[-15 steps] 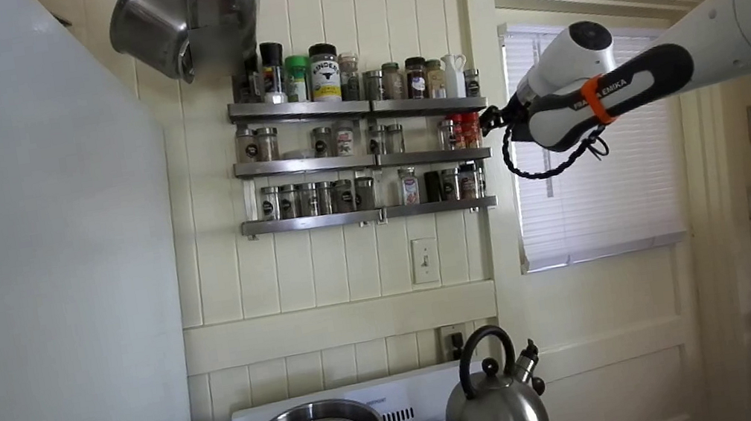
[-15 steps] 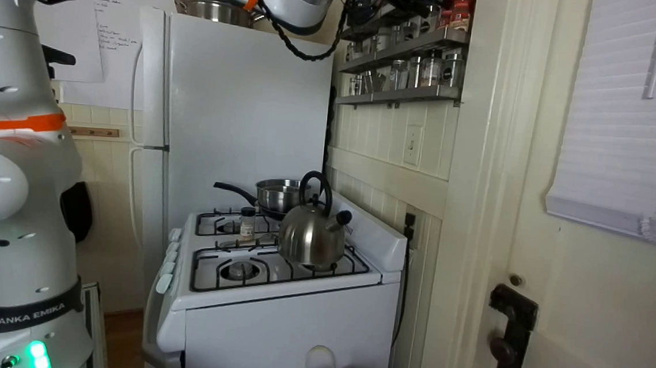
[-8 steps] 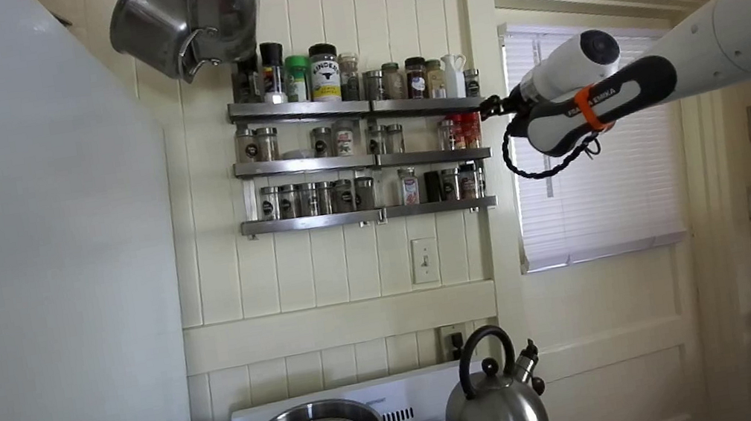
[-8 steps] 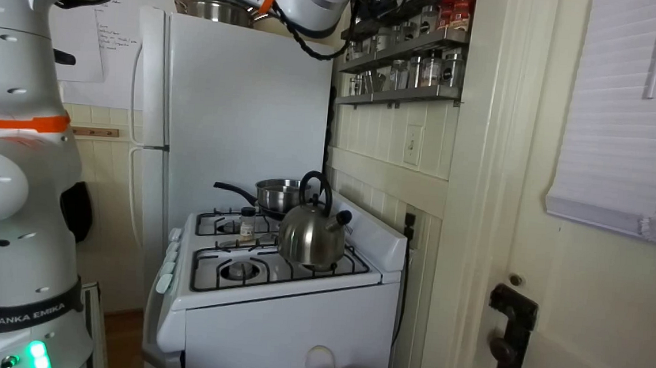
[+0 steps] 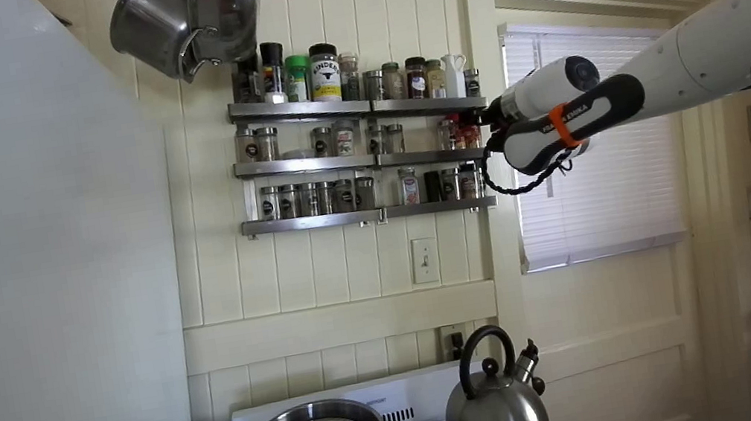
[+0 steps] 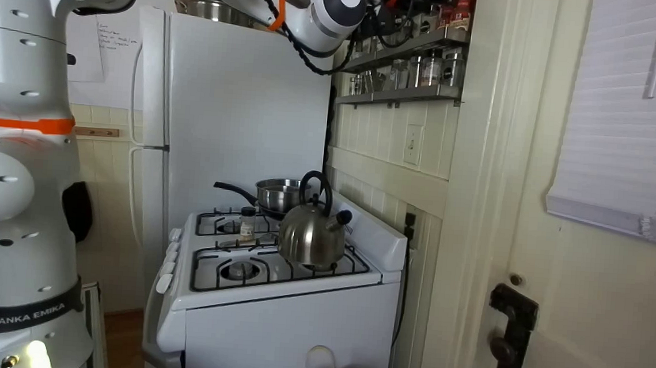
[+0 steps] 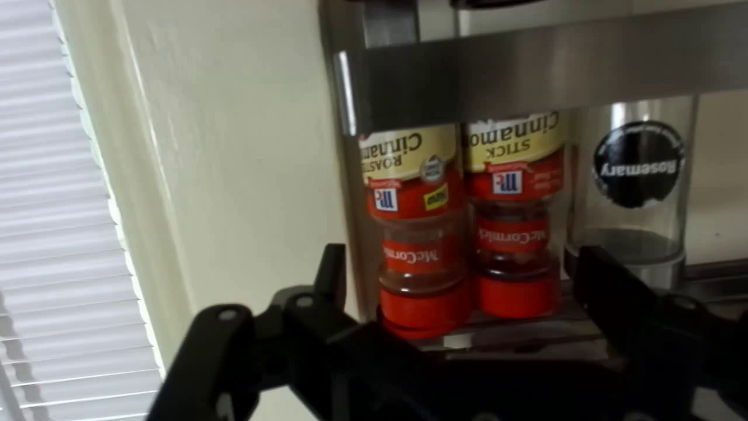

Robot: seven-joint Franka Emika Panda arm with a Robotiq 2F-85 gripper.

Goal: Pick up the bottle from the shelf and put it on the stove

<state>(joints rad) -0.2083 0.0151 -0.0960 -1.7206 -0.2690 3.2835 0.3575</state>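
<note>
Red-capped bottles [image 7: 418, 234] stand upright on our shelf [image 7: 555, 67], long axes near vertical, caps downward mid-frame in the wrist view. Our gripper [image 7: 461, 266] gapes wide, holding nothing.

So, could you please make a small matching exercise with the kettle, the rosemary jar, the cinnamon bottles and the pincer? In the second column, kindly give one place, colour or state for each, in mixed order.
1. kettle
2. rosemary jar
3. cinnamon bottles
4. pincer

A. open, near the shelf
B. round black label
C. on the stove
D. red caps

Right pairs: 1-C, 2-B, 3-D, 4-A
</note>
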